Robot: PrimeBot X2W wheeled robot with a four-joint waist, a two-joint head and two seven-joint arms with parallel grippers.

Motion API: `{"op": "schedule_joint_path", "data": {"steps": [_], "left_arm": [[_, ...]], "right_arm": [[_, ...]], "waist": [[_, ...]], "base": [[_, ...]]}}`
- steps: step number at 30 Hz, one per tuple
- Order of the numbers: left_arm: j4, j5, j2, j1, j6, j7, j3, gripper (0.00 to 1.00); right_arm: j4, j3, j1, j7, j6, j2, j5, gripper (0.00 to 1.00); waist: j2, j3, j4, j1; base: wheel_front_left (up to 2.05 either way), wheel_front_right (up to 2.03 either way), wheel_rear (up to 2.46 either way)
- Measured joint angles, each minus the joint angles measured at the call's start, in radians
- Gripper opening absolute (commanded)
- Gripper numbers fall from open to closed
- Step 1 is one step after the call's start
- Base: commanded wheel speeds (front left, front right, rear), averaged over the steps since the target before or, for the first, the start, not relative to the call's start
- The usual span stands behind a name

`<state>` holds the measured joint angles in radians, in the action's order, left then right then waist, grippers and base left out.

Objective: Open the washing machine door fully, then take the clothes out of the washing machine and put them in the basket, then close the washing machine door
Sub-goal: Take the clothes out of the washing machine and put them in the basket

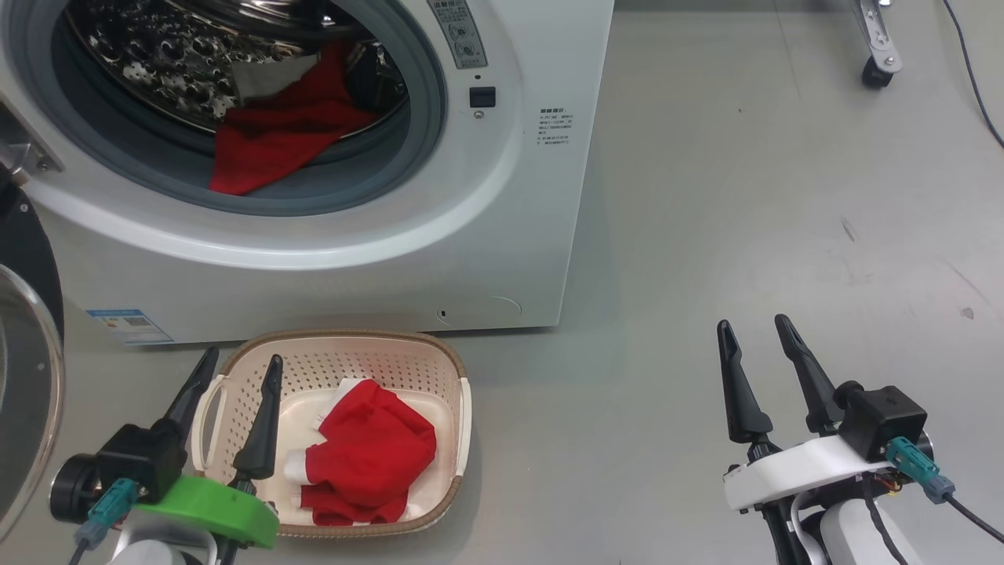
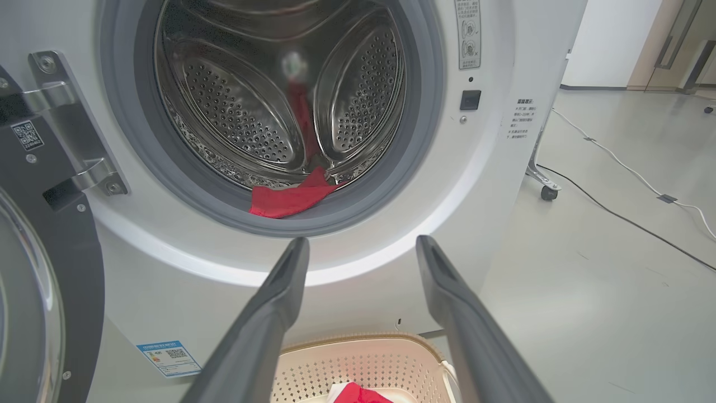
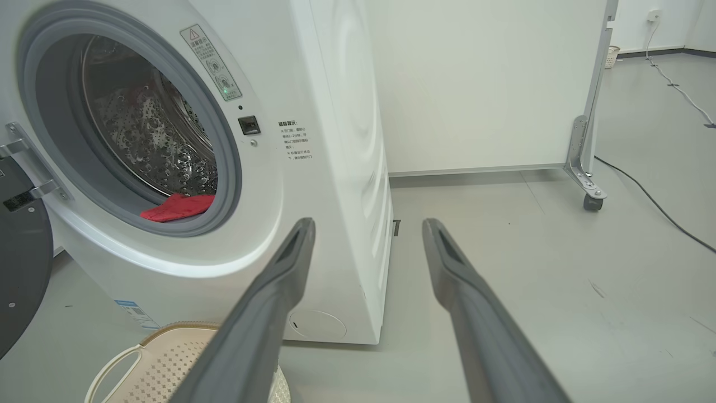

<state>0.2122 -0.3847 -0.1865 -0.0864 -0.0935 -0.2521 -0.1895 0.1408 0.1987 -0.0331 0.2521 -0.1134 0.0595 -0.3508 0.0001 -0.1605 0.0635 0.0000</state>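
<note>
Red garment [image 1: 274,133] lies over gasket [image 1: 427,102]; my left gripper [image 1: 243,357] and right gripper [image 1: 753,323] wide, empty. Risk: it snags there as I pull.

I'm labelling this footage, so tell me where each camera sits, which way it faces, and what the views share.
Head: on the head, looking down at the white front-loading washing machine and cream perforated basket; left gripper and right gripper show, open.
Left wrist: faces the steel perforated drum; own fingers.
Right wrist: faces the machine's front corner; own fingers.
Shared: bright red fabric garment at the drum's mouth.
</note>
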Motion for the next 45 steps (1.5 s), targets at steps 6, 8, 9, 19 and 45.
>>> {"op": "schedule_joint_path", "data": {"steps": [6,8,9,19,45], "left_arm": [[-0.015,0.001,-0.022,-0.027,-0.001,0.024,0.003,1.00],[-0.020,-0.001,-0.031,-0.057,-0.002,0.045,0.009,1.00],[-0.021,-0.002,-0.038,-0.076,-0.003,0.058,0.013,1.00],[-0.001,-0.030,-0.119,-0.295,-0.004,0.214,0.073,1.00],[0.203,0.021,-0.321,-0.808,0.038,0.581,0.117,1.00]], "right_arm": [[-0.008,0.013,-0.001,0.000,0.000,-0.003,0.000,1.00],[-0.012,0.022,-0.002,0.000,0.000,-0.004,0.000,1.00],[-0.015,0.025,-0.004,0.000,0.000,-0.004,0.000,1.00],[-0.036,0.064,-0.051,0.000,-0.003,-0.011,0.000,1.00],[-0.110,0.202,-0.191,0.000,0.028,-0.013,-0.150,1.00]], "waist": [[0.0000,-0.053,0.012,0.0000],[0.0000,-0.075,0.018,0.0000],[0.0000,-0.086,0.022,0.0000],[0.0000,-0.210,0.074,0.0000],[0.0000,-0.511,0.292,0.0001]], "base": [[0.00,0.00,0.00],[0.00,0.00,0.00],[0.00,0.00,0.00],[0.00,0.00,0.00],[0.00,0.00,0.00]]}}
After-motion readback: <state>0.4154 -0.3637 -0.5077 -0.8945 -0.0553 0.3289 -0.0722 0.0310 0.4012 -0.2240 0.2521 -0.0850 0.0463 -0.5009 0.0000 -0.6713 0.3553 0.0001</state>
